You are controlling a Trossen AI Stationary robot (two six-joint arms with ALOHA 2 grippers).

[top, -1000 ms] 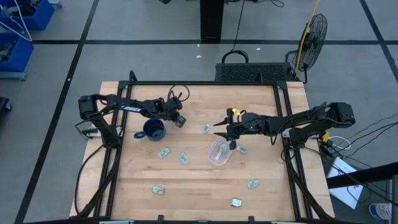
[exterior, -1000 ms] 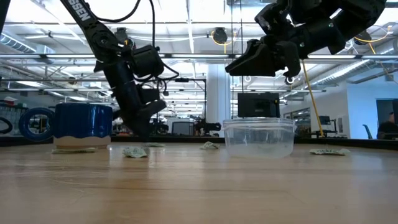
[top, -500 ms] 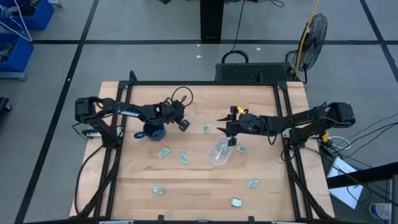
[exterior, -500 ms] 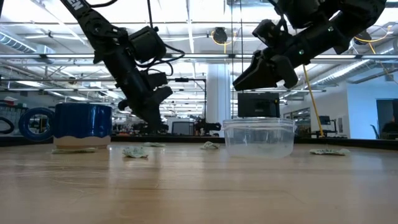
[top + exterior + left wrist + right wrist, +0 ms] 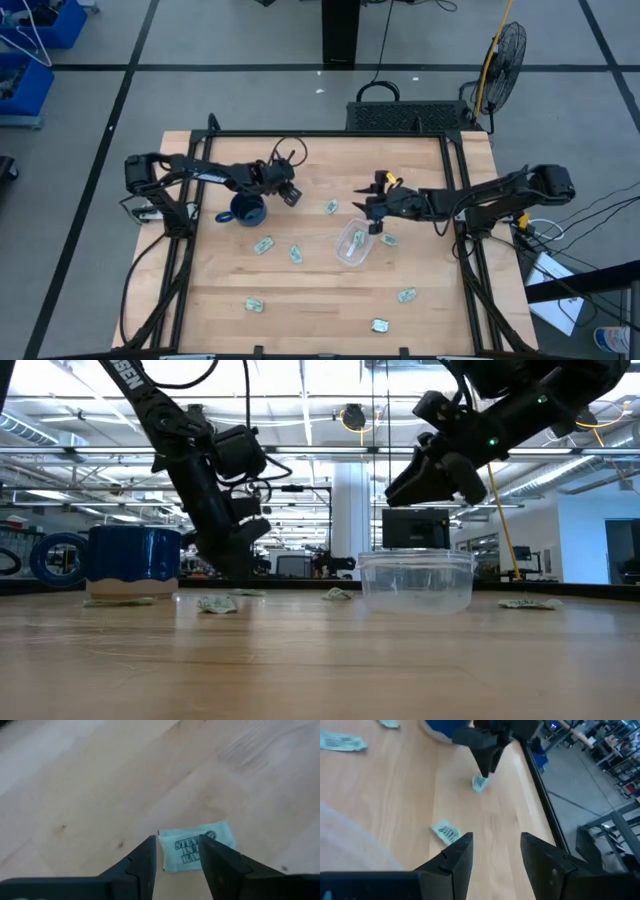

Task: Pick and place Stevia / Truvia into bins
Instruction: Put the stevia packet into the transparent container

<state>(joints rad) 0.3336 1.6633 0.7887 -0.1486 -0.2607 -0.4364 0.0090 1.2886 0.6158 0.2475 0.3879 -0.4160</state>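
Several pale green Stevia packets lie flat on the wooden table, among them one (image 5: 331,207) mid-table and one (image 5: 263,244) nearer the front. The clear bin (image 5: 345,252) stands right of centre with one packet (image 5: 358,240) inside. My left gripper (image 5: 292,197) is open beside the blue mug (image 5: 245,208), pointing down at a packet (image 5: 197,847) that lies on the table at its fingertips. My right gripper (image 5: 372,215) hangs open above the bin's far right side, with nothing between its fingers. My left gripper comes from above, its open fingertips (image 5: 485,770) just over the packet's near end (image 5: 479,783). The packet lies flat on the table. Whether the fingers touch it I cannot tell.
The mug (image 5: 133,560) stands close to my left arm, toward the table's left. More packets lie near the front edge (image 5: 254,304) (image 5: 380,325) and beside the bin (image 5: 388,240). A black frame borders the table.
My left gripper rose from the table and swung a little toward the right edge, then came back down to the packet beside the mug. My right gripper drew back slightly from over the bin toward the table's right edge.
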